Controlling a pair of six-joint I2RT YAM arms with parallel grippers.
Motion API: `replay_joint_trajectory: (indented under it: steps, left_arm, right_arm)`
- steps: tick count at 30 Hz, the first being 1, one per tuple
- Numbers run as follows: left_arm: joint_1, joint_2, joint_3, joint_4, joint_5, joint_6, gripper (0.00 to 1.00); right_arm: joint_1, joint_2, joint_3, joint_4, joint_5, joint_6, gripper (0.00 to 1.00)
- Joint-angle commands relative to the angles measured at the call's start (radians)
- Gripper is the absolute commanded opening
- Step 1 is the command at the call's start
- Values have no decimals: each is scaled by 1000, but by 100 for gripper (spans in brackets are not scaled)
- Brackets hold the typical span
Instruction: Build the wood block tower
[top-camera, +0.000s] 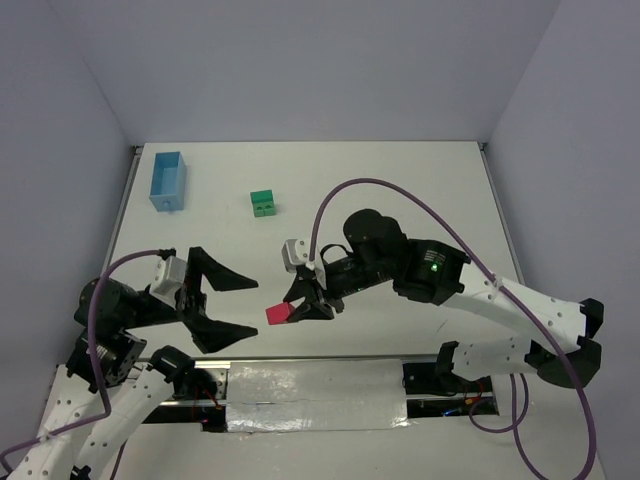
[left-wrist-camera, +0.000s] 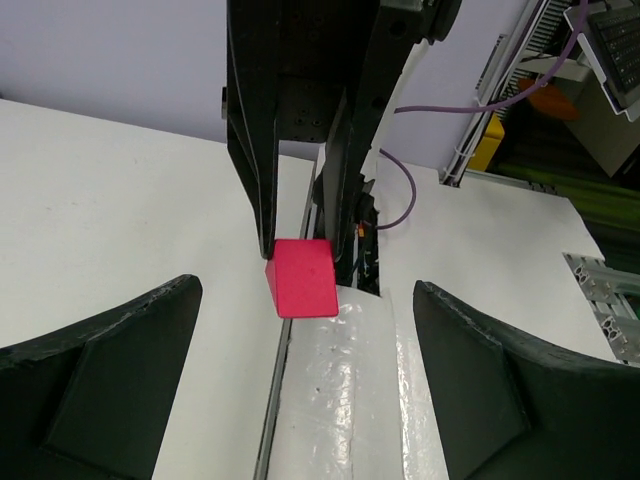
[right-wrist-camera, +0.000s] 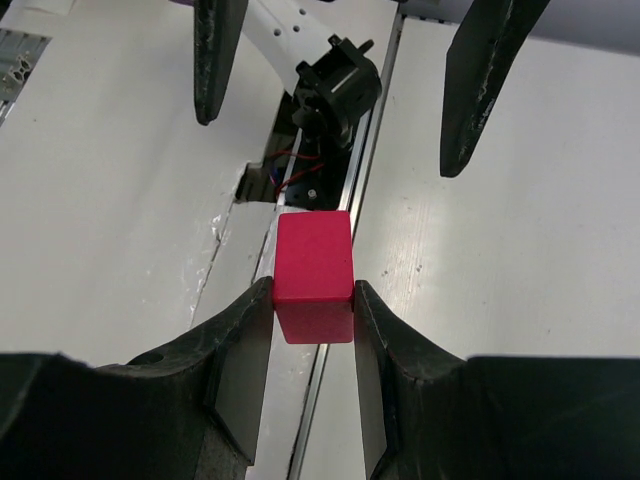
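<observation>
My right gripper (top-camera: 300, 303) is shut on a red roof-shaped wooden piece (top-camera: 278, 313) and holds it above the table's near edge. In the right wrist view the red piece (right-wrist-camera: 313, 262) sits clamped between both pads of the right gripper (right-wrist-camera: 312, 290). My left gripper (top-camera: 255, 307) stands wide open just left of the piece, facing it, with nothing between its fingers. In the left wrist view the left gripper (left-wrist-camera: 305, 400) points at the red piece (left-wrist-camera: 302, 278), which hangs ahead of its jaws. One green block stands on the table further back.
A light blue rectangular box (top-camera: 167, 181) lies at the back left. A shiny taped strip (top-camera: 315, 392) runs along the table's near edge between the arm bases. Grey walls close in the table on three sides.
</observation>
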Motion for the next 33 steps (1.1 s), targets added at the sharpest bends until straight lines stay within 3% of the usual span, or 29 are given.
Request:
replay_joint_trajectory:
  steps: [1,13,23,33]
  left_arm:
    - [-4,14,0,29,19,81,99]
    - [-2,101,26,-75,11,193,96]
    - [-2,124,17,-57,33,174,97]
    - [-2,156,3,-45,8,165,89]
  right_arm:
    - [-1,22,49,-15,16,6,7]
    - [1,36,75,29,64,52,9]
    - [-1,71,98,18,93,64,10]
    - [1,121,154,-11,102,90,12]
